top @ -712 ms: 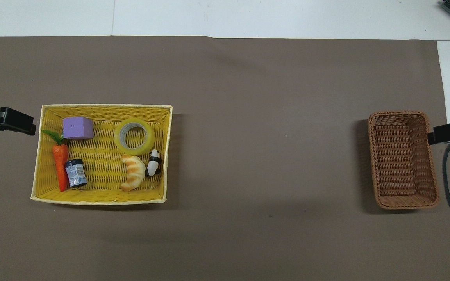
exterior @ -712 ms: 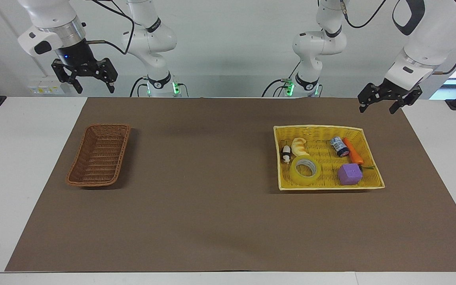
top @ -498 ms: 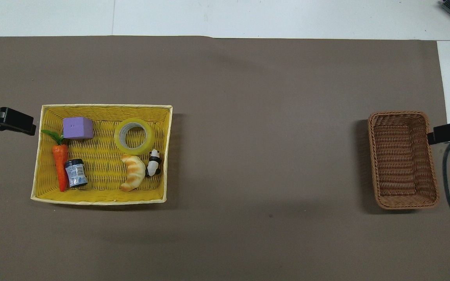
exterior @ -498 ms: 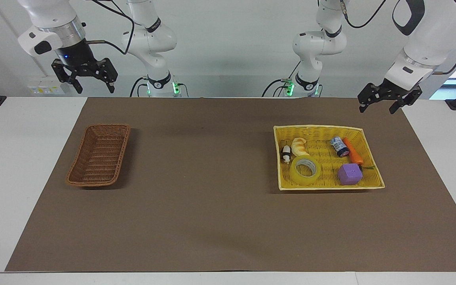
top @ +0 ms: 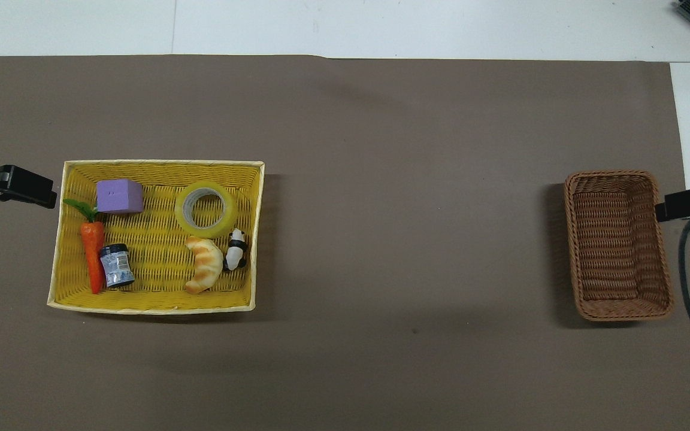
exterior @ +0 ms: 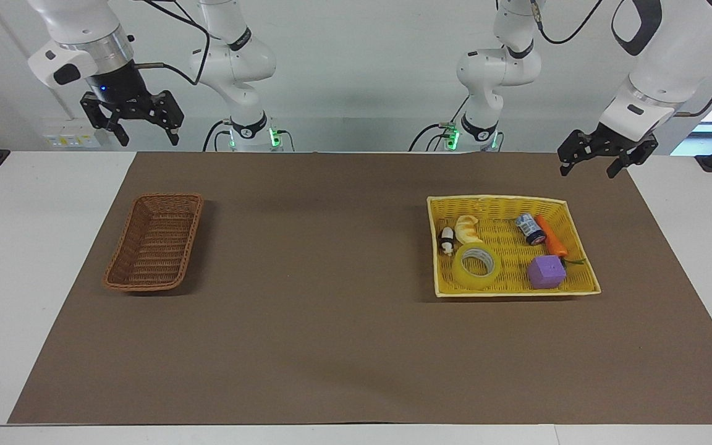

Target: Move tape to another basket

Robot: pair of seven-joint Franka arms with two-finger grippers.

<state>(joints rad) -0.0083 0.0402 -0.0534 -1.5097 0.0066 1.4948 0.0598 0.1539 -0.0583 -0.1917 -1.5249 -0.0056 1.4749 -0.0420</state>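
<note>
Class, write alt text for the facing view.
The tape lies in a yellow basket with toys; a brown basket sits empty. The left end effector and right end effector hang open above the table's edge.

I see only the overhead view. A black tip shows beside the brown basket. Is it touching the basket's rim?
Observer: No. The right tool hangs high in the air, well clear of the basket.
Operator: Is it open?
Observer: Yes, it is spread wide and holds nothing.
Operator: And the other one?
Observer: The left tool is open too. It is raised and touches nothing.
</note>
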